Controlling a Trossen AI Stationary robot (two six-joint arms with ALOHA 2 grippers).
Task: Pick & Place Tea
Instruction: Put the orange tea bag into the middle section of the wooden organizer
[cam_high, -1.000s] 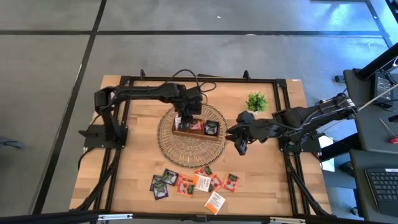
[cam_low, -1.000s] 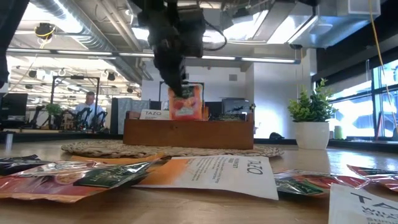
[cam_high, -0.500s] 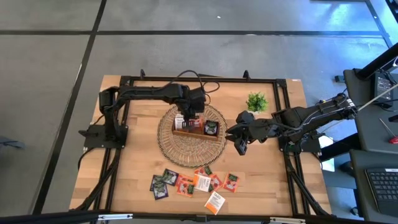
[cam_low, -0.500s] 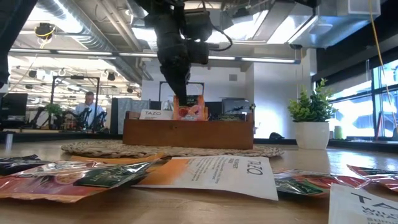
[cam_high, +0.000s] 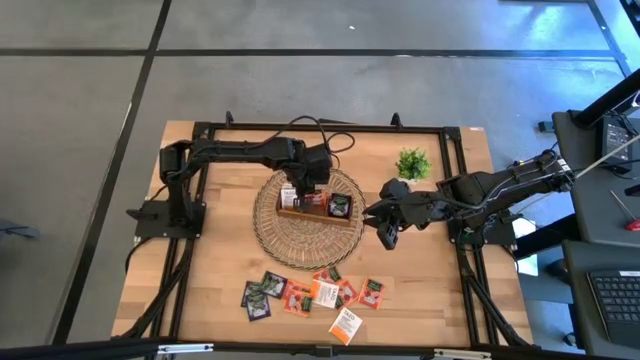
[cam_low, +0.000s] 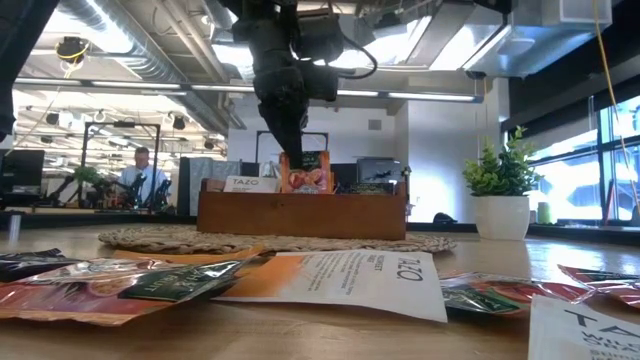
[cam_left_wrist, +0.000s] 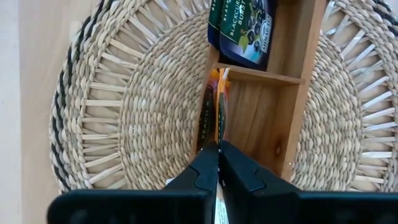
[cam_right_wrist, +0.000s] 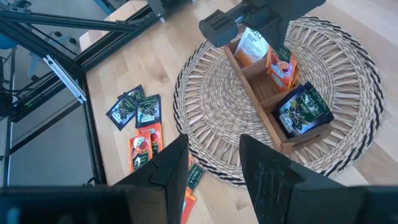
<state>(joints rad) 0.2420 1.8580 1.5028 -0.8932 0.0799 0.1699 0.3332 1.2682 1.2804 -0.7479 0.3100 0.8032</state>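
A light wooden counter holds a round woven mat, and on the mat sits a brown wooden three-compartment tray. The left gripper hangs over the tray's middle compartment, its fingers pressed together on the top edge of an orange tea sachet standing upright inside that compartment. One end compartment holds a white and orange sachet, and the other end holds a dark sachet leaning against the tray wall. A loose cluster of tea sachets, orange, red and dark green, lies flat on the counter near its front edge, right beside the mat. The right gripper waits beside the mat on the right, above the counter, its fingers spread and holding nothing. A small green potted plant stands near the right arm.
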